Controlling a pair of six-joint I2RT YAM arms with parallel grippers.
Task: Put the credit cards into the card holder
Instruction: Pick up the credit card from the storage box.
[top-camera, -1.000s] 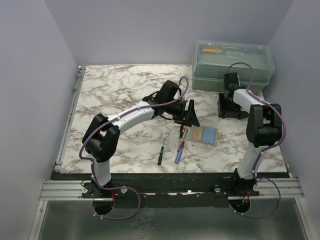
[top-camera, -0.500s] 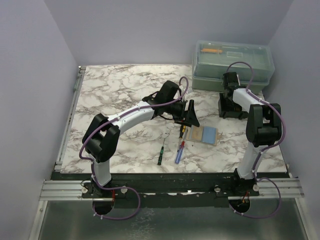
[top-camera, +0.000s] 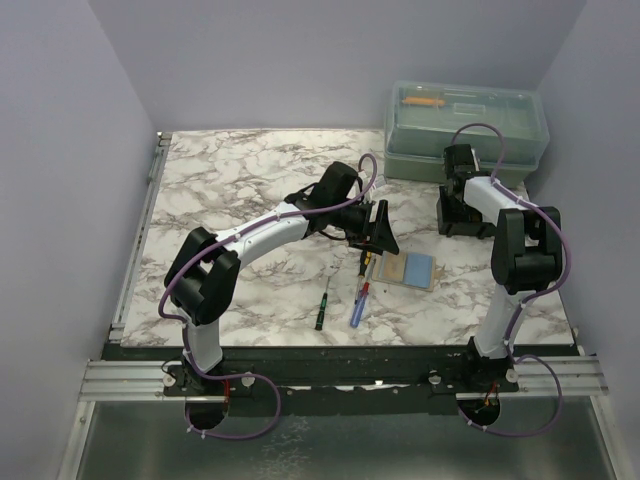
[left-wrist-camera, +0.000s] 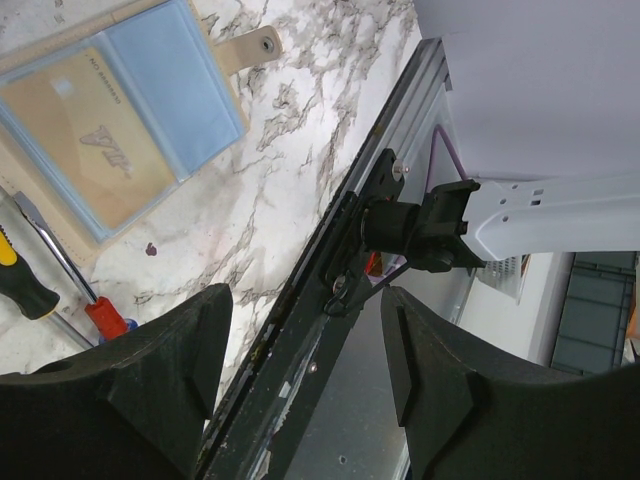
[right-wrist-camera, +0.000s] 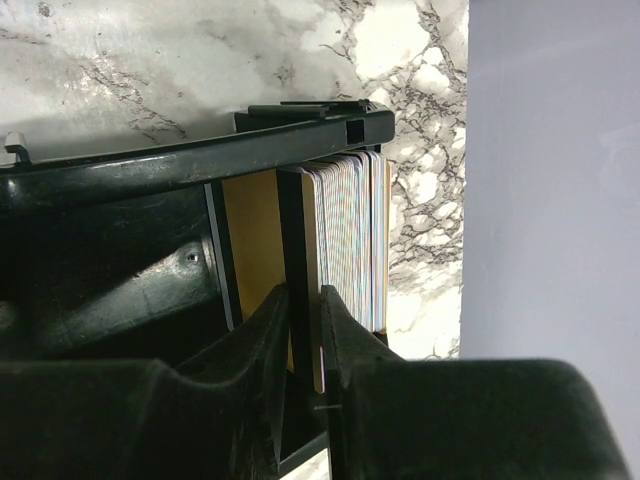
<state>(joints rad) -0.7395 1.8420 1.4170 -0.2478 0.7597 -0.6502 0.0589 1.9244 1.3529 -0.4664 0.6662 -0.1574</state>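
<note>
The card holder (top-camera: 408, 269) lies open on the marble table, its snap tab (left-wrist-camera: 247, 46) showing in the left wrist view. In its clear pockets sit a tan card (left-wrist-camera: 85, 140) and a blue card (left-wrist-camera: 170, 90). My left gripper (top-camera: 380, 232) hovers just left of it, jaws wide open and empty (left-wrist-camera: 305, 300). My right gripper (top-camera: 460, 205) is down in a black card rack (top-camera: 462, 222). Its fingers (right-wrist-camera: 305, 295) are closed on one pale card (right-wrist-camera: 315, 300) and the thin black divider beside it. A stack of upright credit cards (right-wrist-camera: 352, 240) stands right of it.
A translucent green toolbox (top-camera: 467, 130) stands at the back right, just behind the rack. Screwdrivers lie left of the card holder: a yellow-black one (top-camera: 366, 262), a blue-red one (top-camera: 359, 303) and a green one (top-camera: 322, 304). The side wall is close on the right.
My right wrist has stayed in place over the rack. The left arm and the card holder have not moved.
</note>
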